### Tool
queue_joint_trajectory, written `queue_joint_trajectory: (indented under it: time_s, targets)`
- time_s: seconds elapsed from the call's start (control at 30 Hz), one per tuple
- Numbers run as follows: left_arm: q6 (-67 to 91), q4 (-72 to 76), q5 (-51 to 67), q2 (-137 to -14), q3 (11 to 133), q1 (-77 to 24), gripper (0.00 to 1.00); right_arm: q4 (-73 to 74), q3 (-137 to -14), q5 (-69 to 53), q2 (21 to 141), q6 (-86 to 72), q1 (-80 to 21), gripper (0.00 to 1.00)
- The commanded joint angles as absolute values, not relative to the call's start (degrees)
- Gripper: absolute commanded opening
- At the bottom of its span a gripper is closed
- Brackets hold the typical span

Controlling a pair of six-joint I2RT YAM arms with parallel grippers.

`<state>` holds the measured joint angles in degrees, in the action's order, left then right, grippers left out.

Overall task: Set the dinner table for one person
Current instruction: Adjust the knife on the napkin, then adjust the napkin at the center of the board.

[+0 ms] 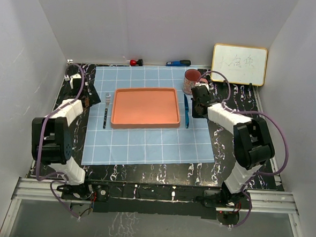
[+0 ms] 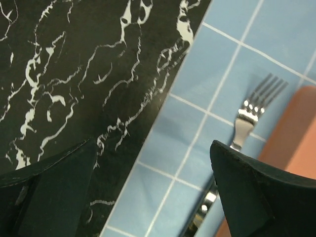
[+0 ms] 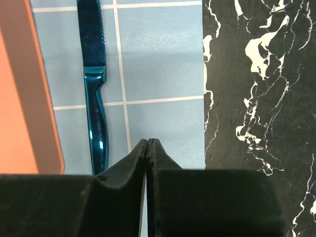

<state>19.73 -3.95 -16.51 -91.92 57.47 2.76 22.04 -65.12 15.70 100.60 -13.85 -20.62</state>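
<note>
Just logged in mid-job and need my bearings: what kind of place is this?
Probably a lab test booth, not a dining room: plain white walls box in the table, and a whiteboard stands at the back.

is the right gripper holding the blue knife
No, the right gripper is shut on nothing, and the blue knife lies flat on the cloth beside it.

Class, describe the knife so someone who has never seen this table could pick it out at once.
On the dinner table, find the light-blue gridded cloth bearing the orange tray. Along the tray's right edge, flat on the cloth, lies the knife. It is glossy blue all over, unlike the silver-tined fork on the left side.
</note>
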Motion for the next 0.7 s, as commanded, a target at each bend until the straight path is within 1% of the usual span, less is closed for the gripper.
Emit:
queue_joint_trajectory:
  time_s: [0.0, 0.13, 0.27, 0.3, 0.37, 0.4, 0.47, 0.53, 0.57, 0.6, 0.63, 0.67]
  targets:
    - [19.7, -2.5, -16.3, -96.7, 64.4, 4.3, 0.96, 21.0, -64.5, 15.5, 95.4, -15.0, -20.7, 0.0]
    - [18.3, 0.8, -15.3, -101.7, 69.4, 4.7, 0.96, 22.5, -62.4, 14.4, 93.3, -15.7, -20.6, 0.0]
    - [19.0, 2.6, -9.5, -106.2, 74.4, 4.7, 0.95, 23.8, -60.5, 12.6, 91.6, -16.4, -20.7, 0.0]
    - [19.3, 3.6, -7.8, -107.0, 75.0, 4.7, 0.94, 24.0, -60.1, 11.9, 91.3, -16.6, -20.7, 0.0]
    - [19.7, 6.2, -4.1, -108.3, 75.4, 4.7, 0.82, 24.5, -59.3, 10.7, 90.7, -16.7, -20.7, 0.0]
    - [20.0, 7.6, -3.1, -109.0, 75.7, 4.7, 0.77, 24.8, -59.0, 10.3, 90.4, -16.8, -20.7, 0.0]
    - [20.5, 8.6, -2.1, -110.5, 76.8, 4.7, 0.74, 25.2, -58.3, 9.1, 89.8, -16.8, -20.7, 0.0]
    - [20.7, 9.0, -1.7, -112.3, 78.5, 4.7, 0.67, 25.2, -57.4, 8.0, 89.0, -16.8, -20.7, 0.0]
    - [20.8, 9.1, -1.5, -113.1, 79.7, 4.7, 0.62, 25.3, -57.0, 7.6, 88.6, -16.8, -20.7, 0.0]
    - [20.9, 9.2, -1.4, -113.9, 80.5, 4.7, 0.51, 25.4, -56.5, 7.3, 88.2, -16.7, -20.7, 0.0]
    - [21.2, 9.5, -1.5, -114.5, 81.3, 4.7, 0.32, 25.5, -56.2, 7.1, 87.7, -16.7, -20.7, 0.0]
    - [21.4, 9.8, -1.5, -115.1, 81.9, 4.7, 0.23, 25.8, -55.8, 7.0, 87.4, -16.7, -20.7, 0.0]
